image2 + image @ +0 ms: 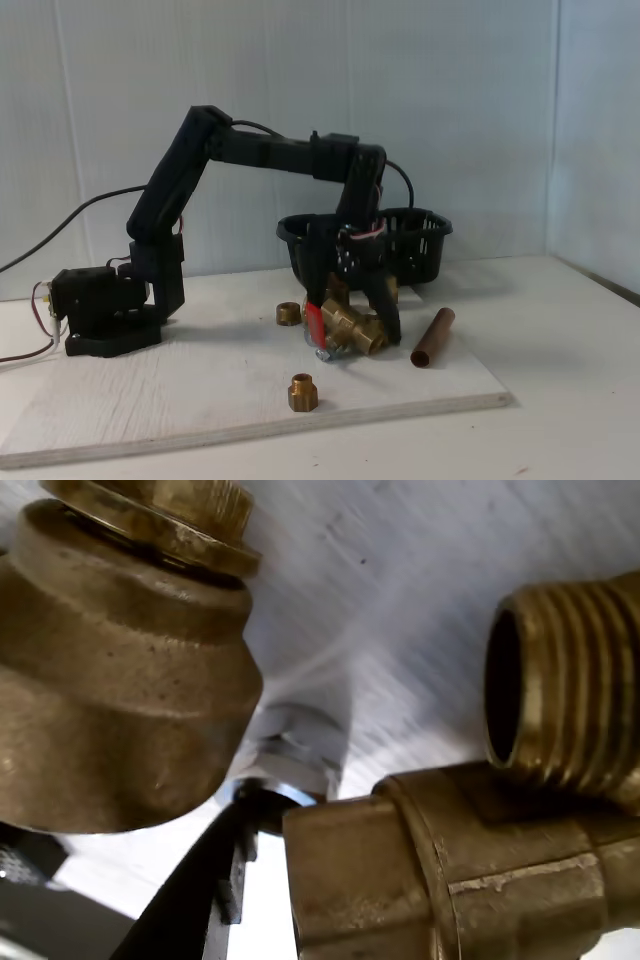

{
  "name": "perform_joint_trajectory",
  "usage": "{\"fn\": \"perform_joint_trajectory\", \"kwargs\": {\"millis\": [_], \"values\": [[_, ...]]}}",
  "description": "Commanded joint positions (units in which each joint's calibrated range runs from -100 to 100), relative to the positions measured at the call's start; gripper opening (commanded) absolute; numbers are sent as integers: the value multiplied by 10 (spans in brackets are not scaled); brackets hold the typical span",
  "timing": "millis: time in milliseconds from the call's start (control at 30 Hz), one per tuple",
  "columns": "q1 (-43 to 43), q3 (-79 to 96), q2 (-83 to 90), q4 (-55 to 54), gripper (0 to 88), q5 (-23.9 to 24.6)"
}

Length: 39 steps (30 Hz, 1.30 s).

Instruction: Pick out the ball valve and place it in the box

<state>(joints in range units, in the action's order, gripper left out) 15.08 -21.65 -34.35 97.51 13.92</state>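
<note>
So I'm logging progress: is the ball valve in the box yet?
Not yet. In the fixed view the ball valve sits low at the board, at the claw, in front of the black box.

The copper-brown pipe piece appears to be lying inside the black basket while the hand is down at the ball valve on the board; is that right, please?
Not quite. The copper-brown pipe piece lies on the white board, to the right of the ball valve in the fixed view, not inside the black basket. The rest stands: the hand is down at the valve.
</note>
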Motion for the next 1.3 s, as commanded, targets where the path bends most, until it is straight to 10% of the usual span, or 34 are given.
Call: {"fn": "perform_joint_trajectory", "kwargs": {"millis": [0,1267], "values": [[-8,-25,6,0,515,-3],[1,-73,-1,15,441,-18]]}}
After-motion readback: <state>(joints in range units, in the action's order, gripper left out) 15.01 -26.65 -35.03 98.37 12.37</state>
